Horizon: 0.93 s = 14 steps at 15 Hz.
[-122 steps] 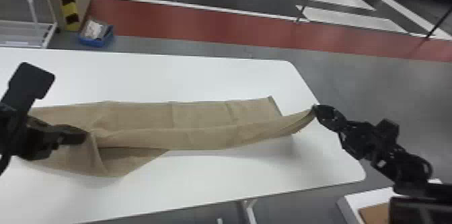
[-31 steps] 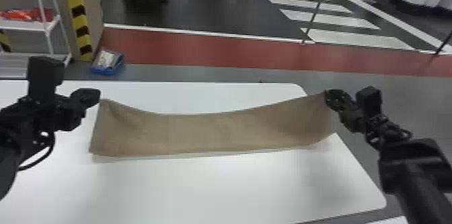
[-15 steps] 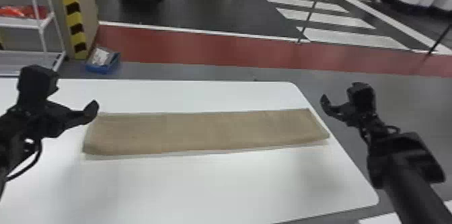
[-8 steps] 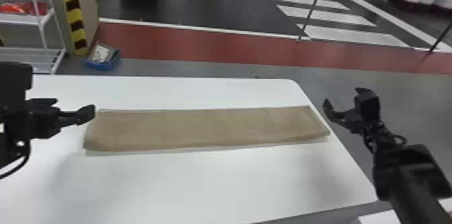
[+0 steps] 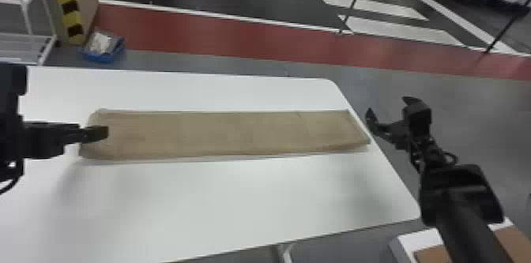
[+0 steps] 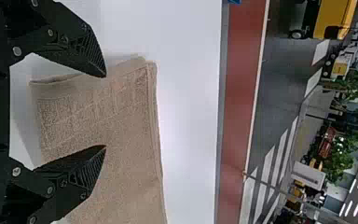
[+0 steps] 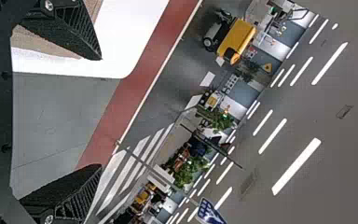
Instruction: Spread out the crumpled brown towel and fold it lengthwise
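Brown rectangular cloth towel (image 5: 221, 132), a long flat strip on the white smooth-topped counter (image 5: 237, 203); its long axis runs left to right, roughly along the counter's far edge; the left black two-fingered end effector (image 6: 105, 111) is the nearer, wide and empty over the towel's left end, contact uncertain; the right black two-fingered end effector (image 5: 388, 107), also wide and empty, appears beyond the right end; the lengthwise fold looks complete, so the coming move probably turns on the left end, for slight straightening or clearance.
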{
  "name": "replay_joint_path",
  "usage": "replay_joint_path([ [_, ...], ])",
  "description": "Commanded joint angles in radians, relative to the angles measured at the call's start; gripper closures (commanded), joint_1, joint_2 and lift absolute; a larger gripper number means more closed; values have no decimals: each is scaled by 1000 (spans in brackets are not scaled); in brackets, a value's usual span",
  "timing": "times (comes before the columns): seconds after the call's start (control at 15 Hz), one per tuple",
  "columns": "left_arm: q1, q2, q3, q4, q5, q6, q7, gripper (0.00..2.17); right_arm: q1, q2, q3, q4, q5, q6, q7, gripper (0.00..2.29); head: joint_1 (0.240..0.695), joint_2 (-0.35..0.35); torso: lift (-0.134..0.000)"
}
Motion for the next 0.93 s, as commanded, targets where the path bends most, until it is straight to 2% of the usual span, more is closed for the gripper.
replay_joint_path([
  [0.0,-1,-1,-19,0,-25,38,12,417,-2,0,0,0,-1,-2,0,70,670,-341,-120],
  [0.2,-8,-1,-57,0,-78,63,13,417,-2,0,-1,0,-1,-27,0,70,681,-343,-120],
  [0.27,-6,0,-62,-2,-71,66,4,437,-2,0,-1,0,-2,-27,0,70,683,-343,-120],
  [0.33,-6,0,-62,-2,-68,78,2,680,-4,-2,-1,0,-1,-27,0,70,685,-344,-120],
  [0.4,-8,0,-60,-3,-71,115,1,788,-4,-2,-1,0,-1,-27,0,70,686,-346,-120],
  [0.47,-12,3,-58,-6,-71,146,-7,792,-5,-2,-1,0,-2,-30,0,70,689,-349,-120],
  [0.67,-3,3,-49,-52,-67,164,-4,1204,-7,-2,-1,0,-8,-30,0,70,695,-350,-120],
  [0.87,2,9,-32,-78,-71,167,6,1237,-7,0,4,0,-11,-33,0,70,690,-350,-120],
])
